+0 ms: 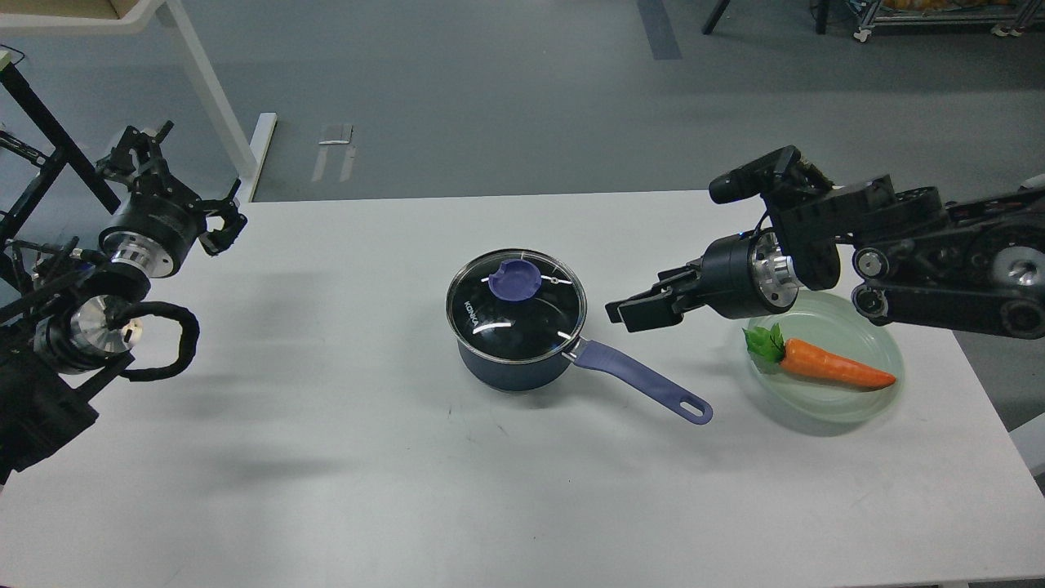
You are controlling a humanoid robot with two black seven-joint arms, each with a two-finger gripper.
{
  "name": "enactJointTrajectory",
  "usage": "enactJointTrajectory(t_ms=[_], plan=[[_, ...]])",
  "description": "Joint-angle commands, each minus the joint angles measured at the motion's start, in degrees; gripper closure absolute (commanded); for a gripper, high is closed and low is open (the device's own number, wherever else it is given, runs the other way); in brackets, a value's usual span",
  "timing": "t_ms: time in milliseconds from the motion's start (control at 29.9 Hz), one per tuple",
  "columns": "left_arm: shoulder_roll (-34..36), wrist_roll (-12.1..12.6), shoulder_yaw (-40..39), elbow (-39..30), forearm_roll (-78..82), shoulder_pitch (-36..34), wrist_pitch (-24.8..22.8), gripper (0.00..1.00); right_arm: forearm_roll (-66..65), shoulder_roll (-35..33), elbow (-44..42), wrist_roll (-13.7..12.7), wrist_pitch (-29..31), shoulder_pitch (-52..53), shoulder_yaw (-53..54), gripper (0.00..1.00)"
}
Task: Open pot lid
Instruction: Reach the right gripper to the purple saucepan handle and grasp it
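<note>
A dark blue pot (514,359) stands at the middle of the white table (326,457). Its glass lid (516,310) lies shut on it, with a purple knob (514,282) on top. The pot's purple handle (645,384) points to the front right. My right gripper (622,314) is open and empty. It hovers just right of the pot's rim, above the handle's root, with its fingers pointing left toward the lid. My left gripper (194,175) is open and empty at the table's far left edge, far from the pot.
A pale green plate (882,335) with an orange carrot (833,367) sits at the right, partly under my right arm. A white table leg (212,98) and a black frame (41,122) stand beyond the table's back left corner.
</note>
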Motion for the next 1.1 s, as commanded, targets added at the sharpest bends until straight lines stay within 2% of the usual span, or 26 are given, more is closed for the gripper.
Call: enactJointTrajectory(t_ms=[0,502,803,937,1071], plan=[[0.07,-0.09,-0.09,0.08,1.05,-0.01,0.0,0.01,-2.52,2.22,0.8,0.7,-0.12,-0.57,-3.48,0.09],[0.07,-0.35,0.0,0.08,4.65,-0.98,0.18,0.01,-5.69,6.71,0.18,0.79,-0.12,-2.15,-4.81,0.44],[-0.28,-0.09,0.17,-0.1,8.43,-2.47,0.26,0.01,-5.69,6.62,0.18,0.35,-0.12,-2.15,-4.9,0.59],[-0.45,-0.26,0.17,-2.11,15.62,-3.61,0.79,0.01,-5.6,6.36,0.18,0.35,-0.12,-2.15,-4.9,0.7],[-0.63,-0.17,0.17,-2.82,23.89,-6.16,0.79,0.01,-5.34,6.09,0.18,0.26,-0.12,-2.06,-4.9,0.75]])
